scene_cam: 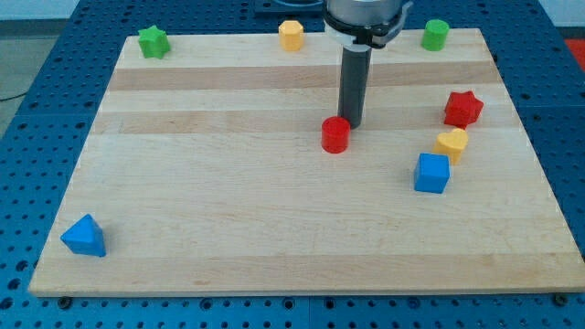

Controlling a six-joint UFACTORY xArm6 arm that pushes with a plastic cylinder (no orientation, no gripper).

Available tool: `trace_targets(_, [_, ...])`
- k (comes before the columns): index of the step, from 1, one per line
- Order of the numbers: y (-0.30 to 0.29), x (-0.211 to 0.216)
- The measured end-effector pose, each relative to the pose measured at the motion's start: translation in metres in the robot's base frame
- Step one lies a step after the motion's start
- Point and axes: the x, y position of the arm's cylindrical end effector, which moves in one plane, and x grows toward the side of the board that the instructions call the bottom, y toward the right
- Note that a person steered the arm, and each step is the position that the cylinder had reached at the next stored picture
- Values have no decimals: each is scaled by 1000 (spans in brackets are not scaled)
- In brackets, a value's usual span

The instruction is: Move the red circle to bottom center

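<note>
Red circle (335,134) sits a bit above the board's middle, slightly to the view's right of center, and it needs to end up at bottom center, so basically a long shove straight down the view w/ a tiny drift left.

Near to far, what's around: blue triangle-ish block (84,236) way down in the bottom-left corner, well apart from the route. Blue cube (431,173) off to the right, w/ a yellow heart-looking block (452,143) touching or just beside its upper corner, and a red star (463,108) a little above that. None of those are in the lane imo. Far edge has a green star (154,41), a yellow block (291,35) (shape hard to call) and a green cylinder (436,35).

My tip (353,123) is right at the circle's upper right, touching or nearly, can't tell which. No gripper on this rig btw, just a rod, so nothing to open or close and nothing is held.

How I'd do it well: tip is already on the far side, which is good, but it's offset to the right, so a push from here prob kicks the circle left and it rolls off the rod. Round blocks slip easy. Recenter so the contact sits dead behind it, then push slow toward the wooden board's (274,265) bottom edge, correcting as it wanders. Stop short of the edge.
</note>
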Motion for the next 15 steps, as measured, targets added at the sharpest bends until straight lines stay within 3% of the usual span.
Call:
trace_targets(2, [-4, 41])
trace_targets(4, [-45, 30])
trace_targets(7, [-54, 102])
trace_targets(9, [-71, 50])
trace_targets(10, [-108, 48])
trace_targets(12, [-118, 90])
trace_targets(15, [-84, 86])
